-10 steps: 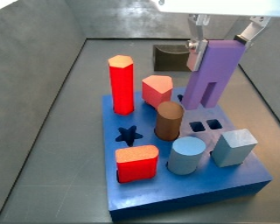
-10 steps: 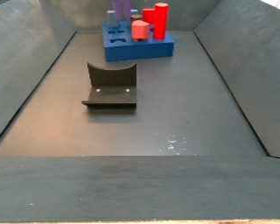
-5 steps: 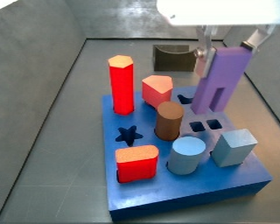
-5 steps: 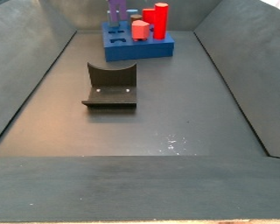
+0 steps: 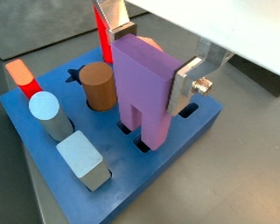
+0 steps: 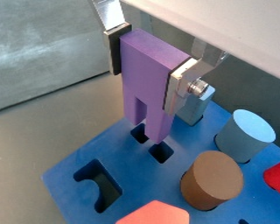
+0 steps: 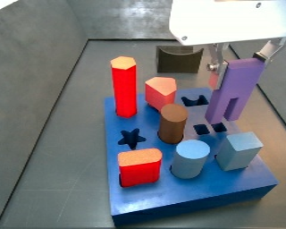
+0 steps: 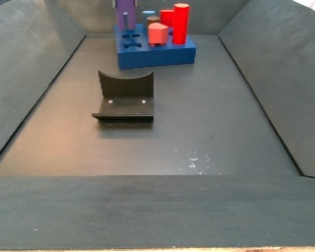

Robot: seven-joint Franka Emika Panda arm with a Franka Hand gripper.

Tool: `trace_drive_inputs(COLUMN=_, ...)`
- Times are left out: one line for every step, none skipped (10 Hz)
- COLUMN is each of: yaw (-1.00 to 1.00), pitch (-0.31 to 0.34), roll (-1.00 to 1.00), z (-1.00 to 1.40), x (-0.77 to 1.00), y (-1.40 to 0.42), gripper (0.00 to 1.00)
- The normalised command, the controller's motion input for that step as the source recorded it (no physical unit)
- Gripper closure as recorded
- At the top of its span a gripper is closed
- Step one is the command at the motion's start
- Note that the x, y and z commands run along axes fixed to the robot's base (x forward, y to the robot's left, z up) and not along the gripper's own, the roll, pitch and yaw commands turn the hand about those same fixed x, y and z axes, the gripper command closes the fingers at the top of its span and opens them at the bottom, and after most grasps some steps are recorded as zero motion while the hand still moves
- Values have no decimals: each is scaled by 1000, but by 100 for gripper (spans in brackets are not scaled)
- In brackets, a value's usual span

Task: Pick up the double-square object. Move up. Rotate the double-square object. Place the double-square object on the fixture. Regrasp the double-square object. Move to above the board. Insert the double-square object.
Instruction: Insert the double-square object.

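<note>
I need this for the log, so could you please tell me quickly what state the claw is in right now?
Claw: closed on the double-square object, held upright over the board with its lower end at the square holes.

My gripper (image 7: pixel 238 55) holds the double-square object (image 7: pixel 234 88) upright over the board (image 7: pixel 250 189), its lower end at the paired square holes (image 6: pixel 152 143). The fixture (image 8: pixel 126 97) stands on the floor, well apart, nearer than the board.

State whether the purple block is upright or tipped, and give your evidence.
Upright. The purple block, clamped by the gripper, stands vertical above the blue board, lower end at its holes.
</note>
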Motion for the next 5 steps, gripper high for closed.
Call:
trace_drive_inputs(yaw=11, pitch=0, roll=169, z=-229, x=60, y=0, gripper=100)
trace_drive_inputs(yaw=120, pitch=0, roll=296, z=-251, x=23, y=-23, gripper=100)
trace_drive_inputs(yaw=94, pitch=-23, roll=91, z=-237, x=0, y=0, gripper=100)
trace_drive_inputs(yaw=37, pitch=-17, roll=11, z=-209, x=0, y=0, gripper=100)
trace_drive_inputs(yaw=0, pitch=0, roll=0, z=-77, x=-57, y=0, gripper=100)
